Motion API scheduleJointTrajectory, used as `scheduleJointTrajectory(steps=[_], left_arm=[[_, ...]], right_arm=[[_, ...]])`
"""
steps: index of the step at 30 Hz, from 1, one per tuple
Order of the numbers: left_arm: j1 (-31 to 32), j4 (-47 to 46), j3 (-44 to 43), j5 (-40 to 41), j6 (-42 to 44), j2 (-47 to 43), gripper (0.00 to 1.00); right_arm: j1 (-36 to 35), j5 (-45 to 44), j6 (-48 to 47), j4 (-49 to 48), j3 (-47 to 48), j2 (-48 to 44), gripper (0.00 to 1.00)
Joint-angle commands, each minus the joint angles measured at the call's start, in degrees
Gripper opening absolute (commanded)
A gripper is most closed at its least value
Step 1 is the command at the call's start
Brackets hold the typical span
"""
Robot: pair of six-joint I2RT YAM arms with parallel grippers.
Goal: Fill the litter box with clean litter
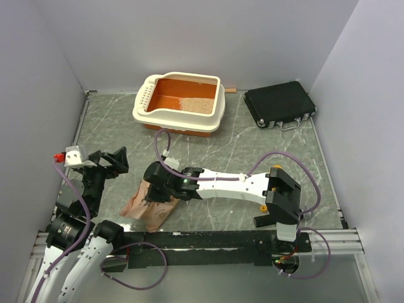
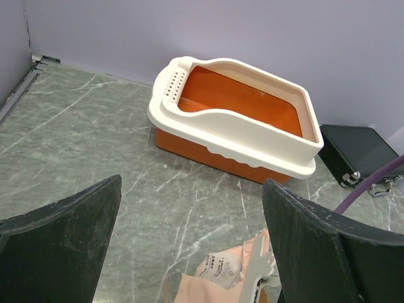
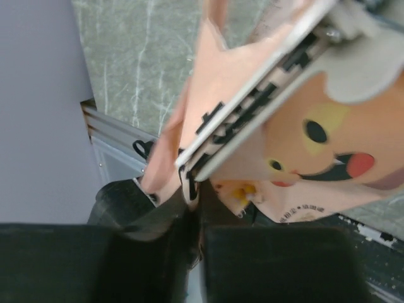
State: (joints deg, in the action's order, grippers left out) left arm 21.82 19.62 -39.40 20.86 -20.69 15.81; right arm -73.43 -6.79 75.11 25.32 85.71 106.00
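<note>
Clamping the crumpled tan paper bag (image 1: 148,209), my right gripper (image 3: 197,214) sits well in front of the orange, cream-rimmed plastic litter box (image 1: 178,116); beige granular litter (image 1: 197,106) covers part of its floor. Beside the bag, my left gripper (image 1: 108,161) gapes empty.

Litter box (image 1: 180,117), bag (image 1: 137,206), case (image 1: 279,104): one each

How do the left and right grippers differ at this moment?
The left gripper stands wide open and holds nothing; the right gripper is pinched shut on the edge of the paper bag. The left gripper points toward the litter box from a distance, while the right gripper reaches across to the bag near the left arm. Both are black and sit near the bag.
</note>
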Motion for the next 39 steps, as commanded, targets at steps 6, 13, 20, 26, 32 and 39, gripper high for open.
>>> scheduleJointTrajectory(steps=[6, 13, 20, 26, 32, 39], left_arm=[[-0.2, -0.98, -0.07, 0.23, -0.23, -1.14, 0.97], [-0.2, -1.07, -0.07, -0.47, -0.41, -0.78, 0.97], [-0.2, -0.98, -0.07, -0.3, -0.32, -0.96, 0.97], [-0.12, -0.63, -0.07, 0.93, -0.32, -0.96, 0.97], [-0.03, -0.72, 0.28, 1.46, -0.32, -1.22, 0.97], [1.03, -0.63, 0.2, 1.73, 0.12, -0.43, 0.97]], right_arm=[[1.27, -3.48, -1.45, -1.59, -7.31, -7.11, 0.0], [4.26, -18.77, -0.15, 3.58, -10.39, -19.06, 0.0], [4.52, -37.67, 12.33, 13.61, -6.97, -22.15, 0.0], [5.31, -52.7, 29.16, 32.36, 6.55, -13.92, 0.0], [9.35, -53.44, 36.76, 43.75, 29.39, 3.56, 0.0], [10.76, -50.96, 43.01, 50.27, 42.52, 16.34, 0.53]])
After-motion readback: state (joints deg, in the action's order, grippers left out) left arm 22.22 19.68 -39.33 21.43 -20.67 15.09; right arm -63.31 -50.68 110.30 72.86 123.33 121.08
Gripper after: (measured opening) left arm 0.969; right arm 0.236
